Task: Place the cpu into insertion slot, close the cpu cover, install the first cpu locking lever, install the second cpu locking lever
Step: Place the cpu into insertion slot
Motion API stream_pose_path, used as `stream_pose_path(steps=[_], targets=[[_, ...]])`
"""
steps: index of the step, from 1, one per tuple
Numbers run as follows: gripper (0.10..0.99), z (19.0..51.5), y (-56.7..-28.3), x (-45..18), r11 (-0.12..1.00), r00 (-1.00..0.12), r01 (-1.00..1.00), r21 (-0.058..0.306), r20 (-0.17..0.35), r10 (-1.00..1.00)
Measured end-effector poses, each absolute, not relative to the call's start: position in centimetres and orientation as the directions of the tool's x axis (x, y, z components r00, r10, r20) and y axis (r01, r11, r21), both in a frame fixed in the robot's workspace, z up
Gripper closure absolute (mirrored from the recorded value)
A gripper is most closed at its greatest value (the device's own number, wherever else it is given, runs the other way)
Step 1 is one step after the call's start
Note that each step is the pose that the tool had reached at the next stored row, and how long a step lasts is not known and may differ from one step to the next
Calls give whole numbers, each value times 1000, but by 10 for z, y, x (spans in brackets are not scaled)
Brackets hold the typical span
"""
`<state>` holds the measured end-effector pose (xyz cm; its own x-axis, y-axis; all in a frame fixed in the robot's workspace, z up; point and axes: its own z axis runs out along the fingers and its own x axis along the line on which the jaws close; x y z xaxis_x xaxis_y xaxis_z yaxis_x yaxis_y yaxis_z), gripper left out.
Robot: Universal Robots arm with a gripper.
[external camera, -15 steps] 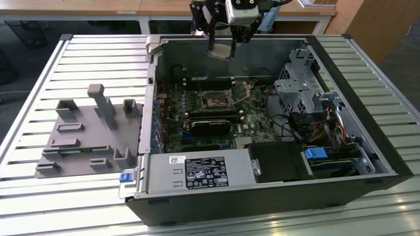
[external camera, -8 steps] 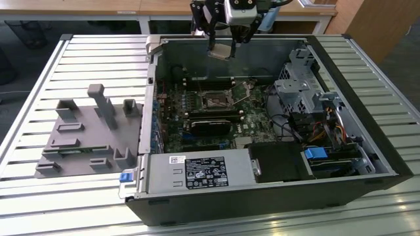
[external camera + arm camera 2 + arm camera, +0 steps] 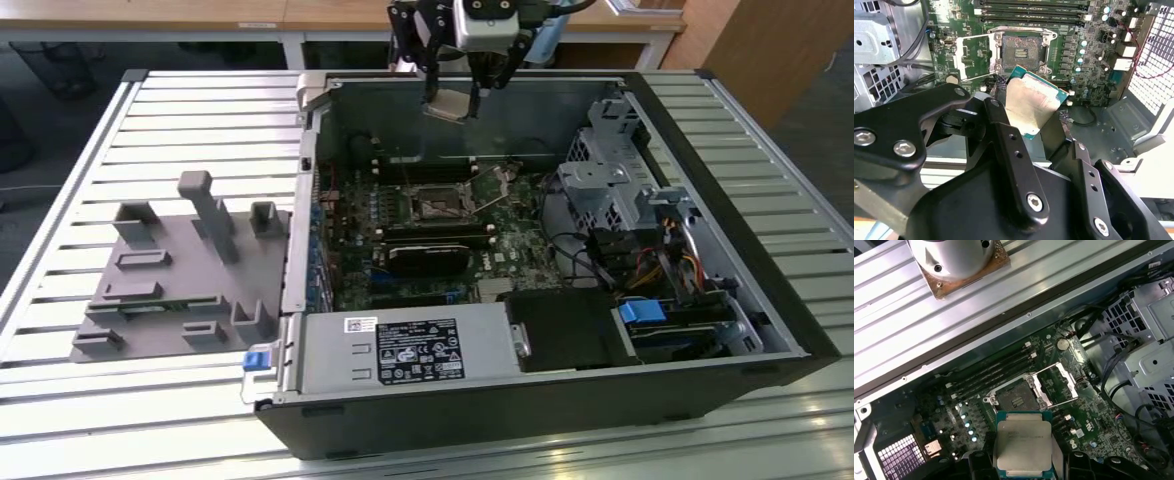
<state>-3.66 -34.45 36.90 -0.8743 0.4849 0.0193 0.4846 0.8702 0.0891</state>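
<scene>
Silver-topped cpu [image 3: 1021, 445] tight in jaws, insertion slot [image 3: 1015, 400] bare, cpu cover [image 3: 1037, 388] open beside it

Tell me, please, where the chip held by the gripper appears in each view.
Exterior view: chip in the gripper, over the far end of the case.
Second wrist view: chip in the gripper, near the empty socket.
First wrist view: chip, metal top showing, beside that socket.
Shared landmark: the empty socket, cover raised.
</scene>
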Motion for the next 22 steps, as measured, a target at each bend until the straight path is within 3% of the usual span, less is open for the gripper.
stream_pose_path(steps=[22], targets=[[561, 368, -344, -37, 827, -831, 555, 89, 19, 556]])
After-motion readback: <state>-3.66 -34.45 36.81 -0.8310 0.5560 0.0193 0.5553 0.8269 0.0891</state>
